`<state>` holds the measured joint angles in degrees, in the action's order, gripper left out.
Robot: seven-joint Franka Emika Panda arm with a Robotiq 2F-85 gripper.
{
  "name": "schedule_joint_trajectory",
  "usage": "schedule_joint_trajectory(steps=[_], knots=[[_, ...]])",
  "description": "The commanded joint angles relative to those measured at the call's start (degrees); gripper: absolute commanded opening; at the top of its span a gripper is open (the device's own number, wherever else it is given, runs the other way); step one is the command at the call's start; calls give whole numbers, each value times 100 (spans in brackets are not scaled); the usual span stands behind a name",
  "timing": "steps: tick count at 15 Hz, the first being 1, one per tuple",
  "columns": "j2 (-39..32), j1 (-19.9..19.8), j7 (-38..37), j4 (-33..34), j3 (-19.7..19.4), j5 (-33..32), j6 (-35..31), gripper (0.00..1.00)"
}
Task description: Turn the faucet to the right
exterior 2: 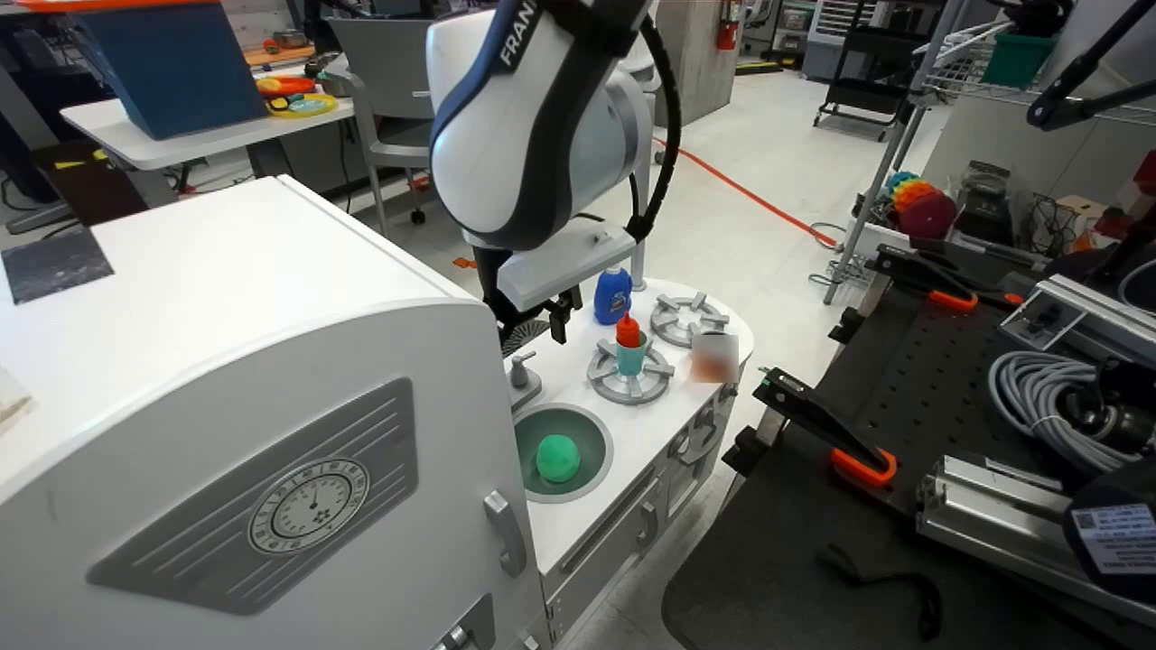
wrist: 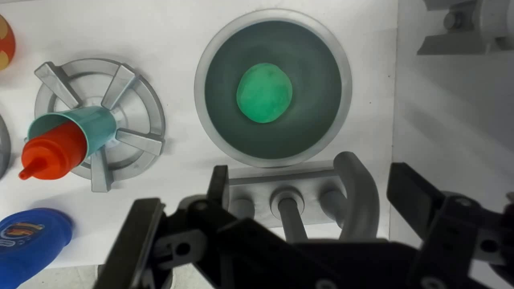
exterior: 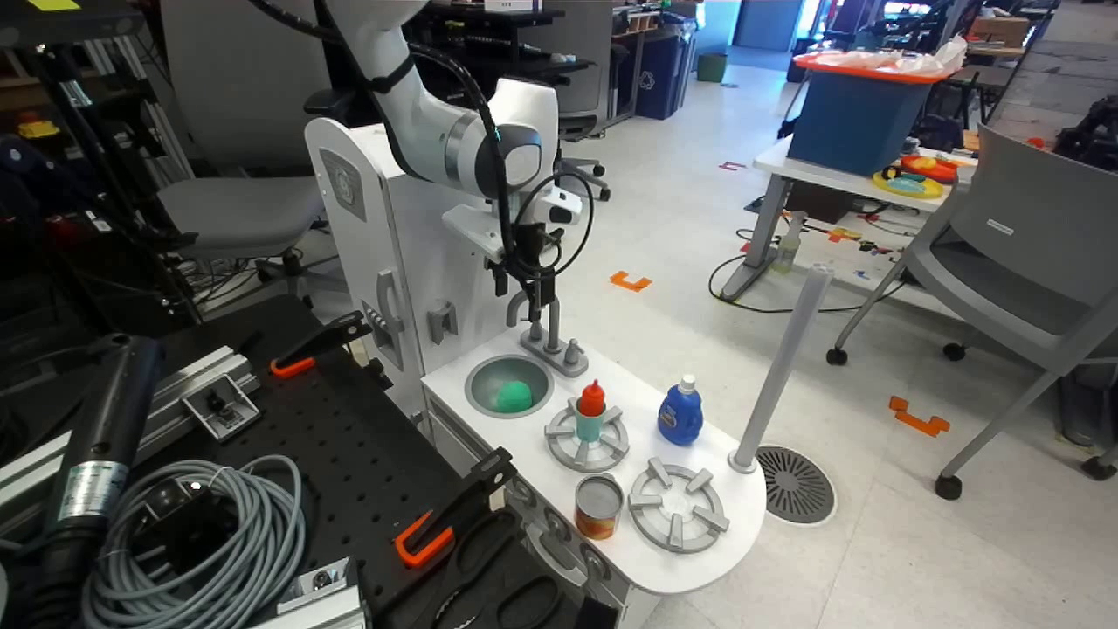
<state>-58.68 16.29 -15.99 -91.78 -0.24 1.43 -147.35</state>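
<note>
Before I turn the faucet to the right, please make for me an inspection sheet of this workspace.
Surface: white counter with sink set into it.
Job's things: grey arched faucet beside the sink.
Clutter: green ball in the sink; red bottle inside teal cup on burner; blue bottle; can.
Gripper: open, straddling the faucet; contact cannot be judged.
Cables: black cable looped near the gripper; grey coil on black table.
Surroundings: grey chair, blue bin.

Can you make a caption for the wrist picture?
Open gripper at the grey faucet, green ball in the sink.
</note>
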Motion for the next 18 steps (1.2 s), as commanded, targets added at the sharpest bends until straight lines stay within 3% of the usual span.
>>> schedule_joint_trajectory(steps=[1,8,18], knots=[[-337,113,-83,364,-144,-126,-438,100],[-485,42,41,535,55,1,-711,100],[-651,44,-102,518,-251,-40,-630,100]])
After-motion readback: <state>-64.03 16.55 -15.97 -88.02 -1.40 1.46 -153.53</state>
